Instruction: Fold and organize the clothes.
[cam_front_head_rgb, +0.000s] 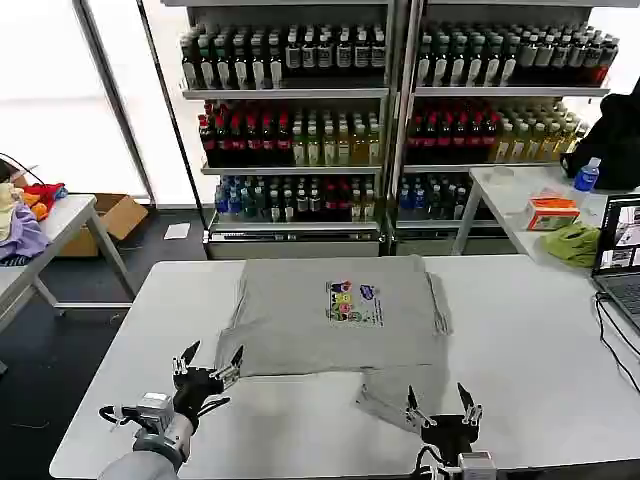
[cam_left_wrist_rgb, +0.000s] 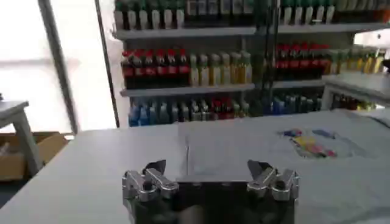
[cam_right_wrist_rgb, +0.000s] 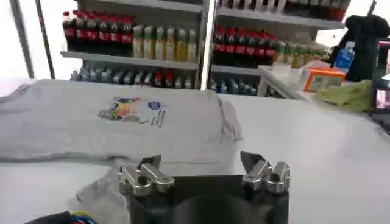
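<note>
A light grey shirt (cam_front_head_rgb: 320, 315) with a small multicoloured chest print (cam_front_head_rgb: 353, 301) lies partly folded on the white table (cam_front_head_rgb: 530, 350); one sleeve (cam_front_head_rgb: 395, 395) trails toward the near edge. My left gripper (cam_front_head_rgb: 208, 365) hovers open just off the shirt's near left corner, nothing between its fingers. My right gripper (cam_front_head_rgb: 441, 406) stands open at the trailing sleeve's near end, also empty. The left wrist view shows the shirt (cam_left_wrist_rgb: 292, 146) ahead of the left gripper (cam_left_wrist_rgb: 210, 168). In the right wrist view the shirt (cam_right_wrist_rgb: 109, 119) spreads beyond the right gripper (cam_right_wrist_rgb: 201, 164).
Shelves of bottles (cam_front_head_rgb: 390, 120) stand behind the table. A side table at the right carries a lime-green cloth (cam_front_head_rgb: 572, 243), an orange box (cam_front_head_rgb: 552, 212) and a bottle (cam_front_head_rgb: 586, 176). A laptop (cam_front_head_rgb: 620, 250) with cables sits at the table's right edge. Coloured garments (cam_front_head_rgb: 25, 215) lie on a left table.
</note>
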